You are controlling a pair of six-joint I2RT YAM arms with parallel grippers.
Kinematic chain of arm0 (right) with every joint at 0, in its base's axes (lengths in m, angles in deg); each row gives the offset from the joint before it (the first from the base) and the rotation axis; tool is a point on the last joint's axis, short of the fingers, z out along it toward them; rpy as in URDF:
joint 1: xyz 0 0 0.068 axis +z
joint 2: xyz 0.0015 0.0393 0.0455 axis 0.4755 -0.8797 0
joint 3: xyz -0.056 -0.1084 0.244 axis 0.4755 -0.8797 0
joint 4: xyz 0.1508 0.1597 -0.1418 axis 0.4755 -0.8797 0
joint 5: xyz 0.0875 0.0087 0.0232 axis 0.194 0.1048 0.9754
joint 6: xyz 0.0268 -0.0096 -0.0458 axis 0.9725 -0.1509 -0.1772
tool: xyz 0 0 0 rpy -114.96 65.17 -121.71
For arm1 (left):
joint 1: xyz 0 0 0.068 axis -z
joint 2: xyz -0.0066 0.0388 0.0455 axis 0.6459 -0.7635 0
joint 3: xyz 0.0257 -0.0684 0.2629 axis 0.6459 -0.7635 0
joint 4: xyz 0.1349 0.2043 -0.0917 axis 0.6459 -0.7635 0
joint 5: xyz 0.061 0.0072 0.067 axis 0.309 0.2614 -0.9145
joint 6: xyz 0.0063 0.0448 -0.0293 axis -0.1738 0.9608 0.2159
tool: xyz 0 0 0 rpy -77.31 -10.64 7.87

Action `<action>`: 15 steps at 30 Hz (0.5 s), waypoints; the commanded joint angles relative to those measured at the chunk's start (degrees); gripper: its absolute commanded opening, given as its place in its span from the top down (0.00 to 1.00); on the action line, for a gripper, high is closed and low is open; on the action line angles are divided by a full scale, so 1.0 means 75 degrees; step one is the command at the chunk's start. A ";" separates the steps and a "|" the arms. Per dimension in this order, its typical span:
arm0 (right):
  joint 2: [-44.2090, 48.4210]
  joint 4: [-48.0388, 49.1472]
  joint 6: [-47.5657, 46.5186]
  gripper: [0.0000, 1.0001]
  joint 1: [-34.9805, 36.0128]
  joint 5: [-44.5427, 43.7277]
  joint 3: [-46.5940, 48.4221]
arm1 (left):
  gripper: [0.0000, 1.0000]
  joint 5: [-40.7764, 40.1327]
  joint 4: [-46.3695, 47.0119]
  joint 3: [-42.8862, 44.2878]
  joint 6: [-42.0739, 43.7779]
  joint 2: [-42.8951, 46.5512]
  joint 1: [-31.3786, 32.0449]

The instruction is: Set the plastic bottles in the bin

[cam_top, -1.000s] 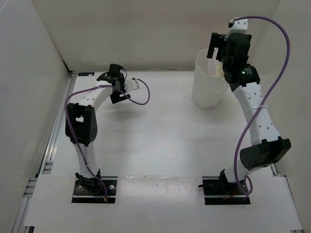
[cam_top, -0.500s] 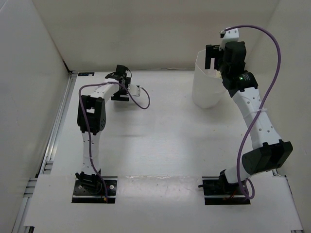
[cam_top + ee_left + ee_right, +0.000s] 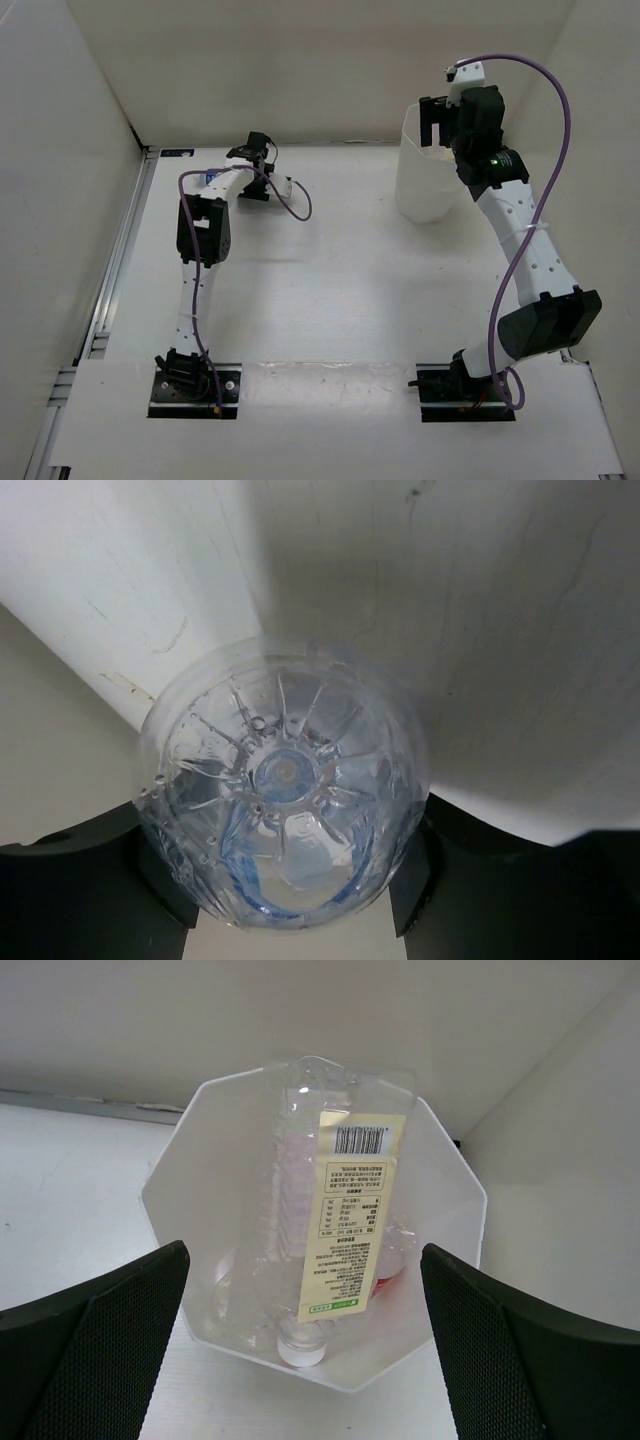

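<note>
A clear plastic bottle (image 3: 285, 810) with blue showing through it fills the left wrist view, bottom end toward the camera. My left gripper (image 3: 266, 184) is at the back left of the table, and both black fingers (image 3: 150, 880) press the bottle's sides. The white faceted bin (image 3: 420, 190) stands at the back right. My right gripper (image 3: 437, 118) hangs open above it, holding nothing. Inside the bin (image 3: 465, 1195) a yellowish-labelled bottle (image 3: 355, 1220) leans cap down. A red bit of another bottle (image 3: 387, 1268) shows behind.
White walls close the table in at the left, back and right. A metal rail (image 3: 108, 300) runs along the left edge. A purple cable (image 3: 296, 205) loops off the left wrist, and another (image 3: 560, 120) arcs high over the right arm.
The left arm has reached farther toward the back and its jaws have closed on the bottle. The right gripper has shifted slightly left above the bin, still open.
</note>
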 commanded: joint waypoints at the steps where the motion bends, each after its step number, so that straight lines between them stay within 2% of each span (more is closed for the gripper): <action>1: 0.0117 0.0286 -0.0251 0.00 0.0021 -0.0044 -0.0033 | 0.72 0.0273 -0.0770 0.0346 -0.0295 -0.0038 0.0014; 2: 0.0117 0.0286 -0.0251 0.00 0.0021 -0.0044 -0.0033 | 0.90 0.0343 -0.0677 0.0347 -0.0494 -0.0038 0.0014; 5: 0.0117 0.0286 -0.0145 0.00 0.0021 -0.0044 0.0036 | 0.90 0.0414 -0.0361 0.0347 -0.0893 0.0230 0.0014; 9: 0.0187 0.0123 0.0380 0.00 0.0021 0.0131 0.0037 | 0.90 0.0858 -0.0102 0.1037 -0.2204 0.0734 0.0084; 10: 0.0361 0.0122 0.0382 0.00 0.0021 0.0271 0.0037 | 0.90 0.0975 -0.0033 0.1282 -0.2822 0.0886 0.0084; 15: 0.0842 -0.0031 0.0382 0.00 0.0021 0.2273 -0.0547 | 0.90 0.2016 0.0307 0.1378 -0.5003 0.2490 0.0084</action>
